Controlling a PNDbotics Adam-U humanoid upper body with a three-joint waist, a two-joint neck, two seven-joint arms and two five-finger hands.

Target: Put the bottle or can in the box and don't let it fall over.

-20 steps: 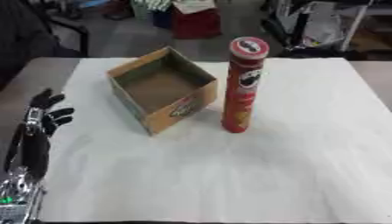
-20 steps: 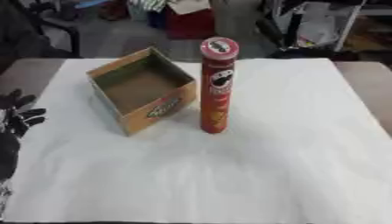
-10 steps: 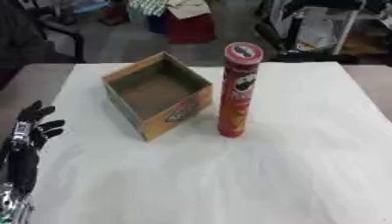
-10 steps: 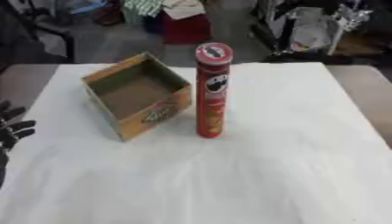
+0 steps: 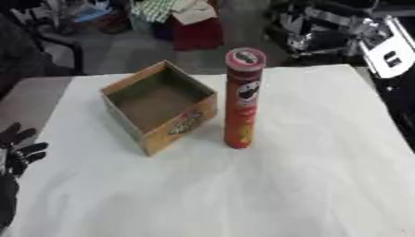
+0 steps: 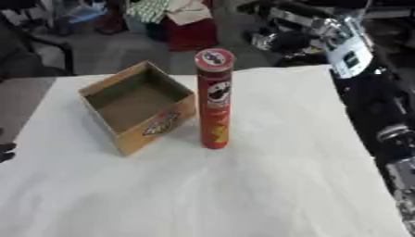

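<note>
Far left of the cardboard box [image 5: 160, 107], at the lower left edge of the left eye view, the left hand [image 5: 18, 149] shows with its fingers spread and relaxed, holding nothing; compared with a second ago it sits lower and closer to the frame edge, though the whole scene has also slid, so much of that is likely the head tilting rather than the arm moving. The box itself stands open-topped and empty on the white tablecloth [image 5: 267, 185], in the same relation to its neighbour as before. Just to the right of the box, close beside its near corner but apart from it, the red chip can [image 5: 242, 97] stands upright, untouched. Well to the right of the box, the right arm [image 6: 374, 111] has newly come into the right eye view along the edge; its hand is visible at the top, blurry, with its fingers spread open. In my judgement, a right-hand reach for the can is starting.
</note>
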